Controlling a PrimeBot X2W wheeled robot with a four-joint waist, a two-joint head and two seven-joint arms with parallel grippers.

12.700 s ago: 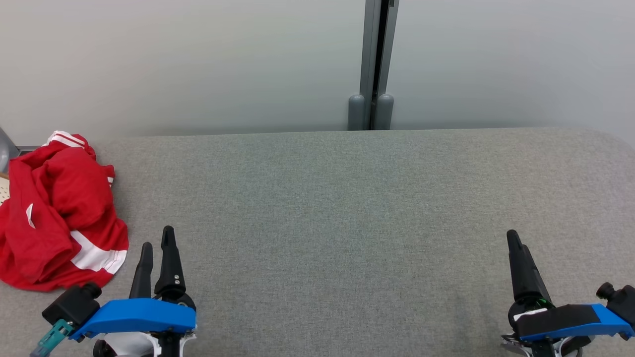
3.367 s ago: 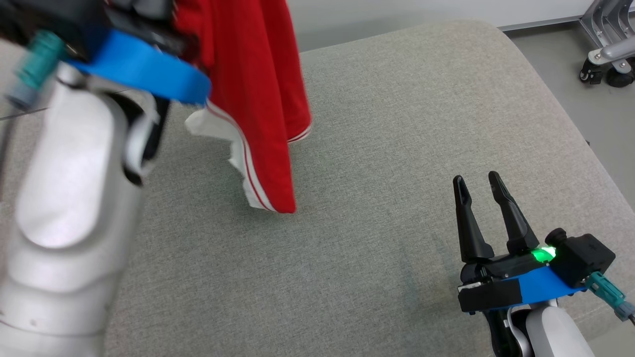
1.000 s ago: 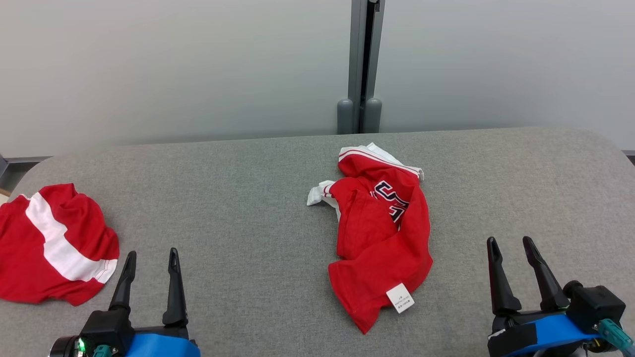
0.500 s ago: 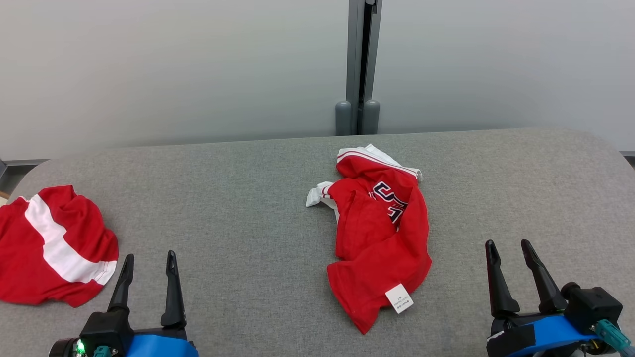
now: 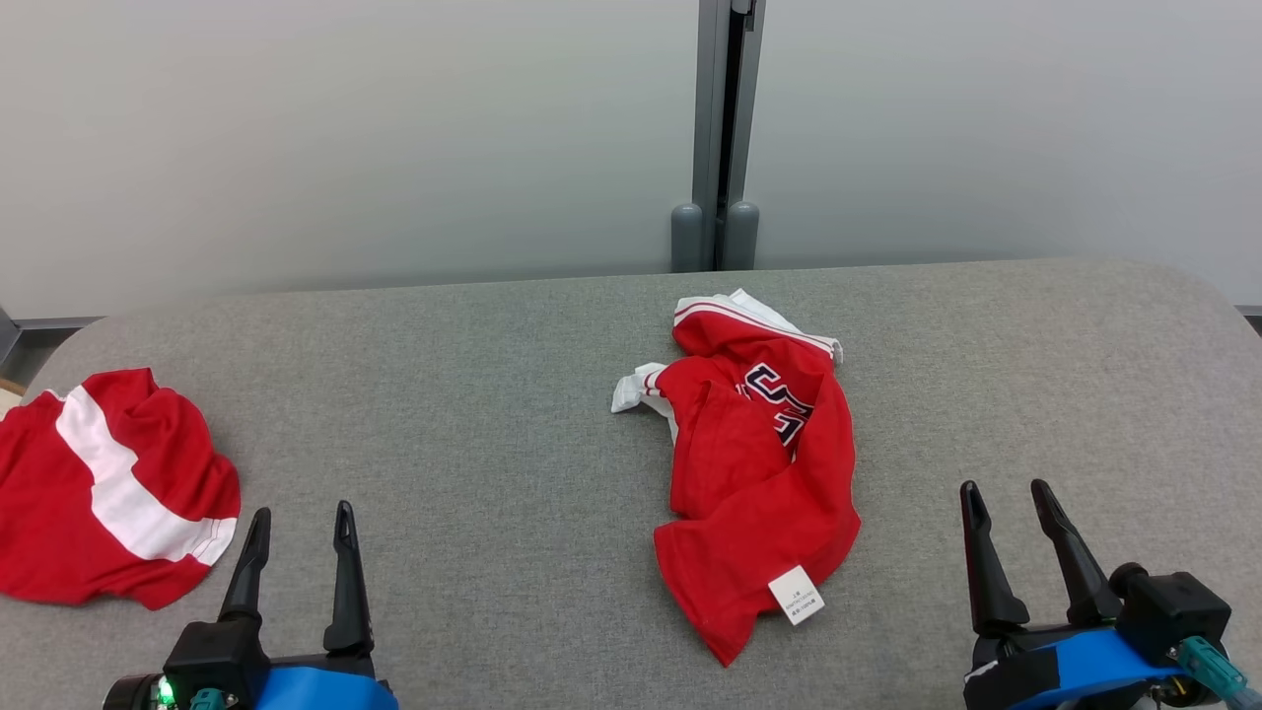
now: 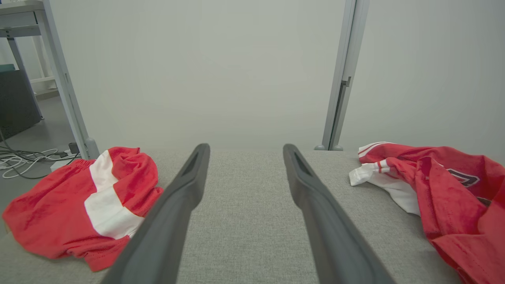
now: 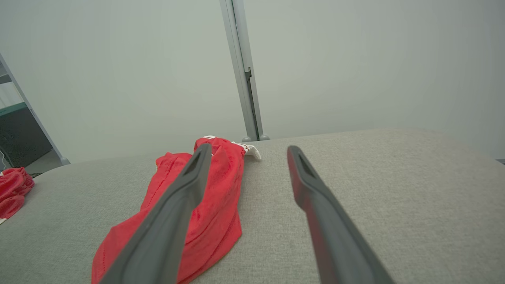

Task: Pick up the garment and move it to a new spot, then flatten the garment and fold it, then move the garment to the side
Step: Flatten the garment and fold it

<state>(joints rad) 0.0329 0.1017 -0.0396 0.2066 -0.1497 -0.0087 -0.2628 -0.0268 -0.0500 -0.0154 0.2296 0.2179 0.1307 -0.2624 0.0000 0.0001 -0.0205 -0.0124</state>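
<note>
Your garment (image 5: 759, 493) lies crumpled in the middle of the grey, cloth-covered worktop (image 5: 493, 394), and its long axis runs from near to far. The right hand (image 5: 1005, 488) is near the garment's near end, on its right. The left hand (image 5: 301, 510) is well apart on its left, so the right one is closer. Both hands are wide open and carry nothing. The garment is soft red jersey, perhaps a fine mesh, with white striped trim and a white label (image 5: 797, 595) at its near hem.
</note>
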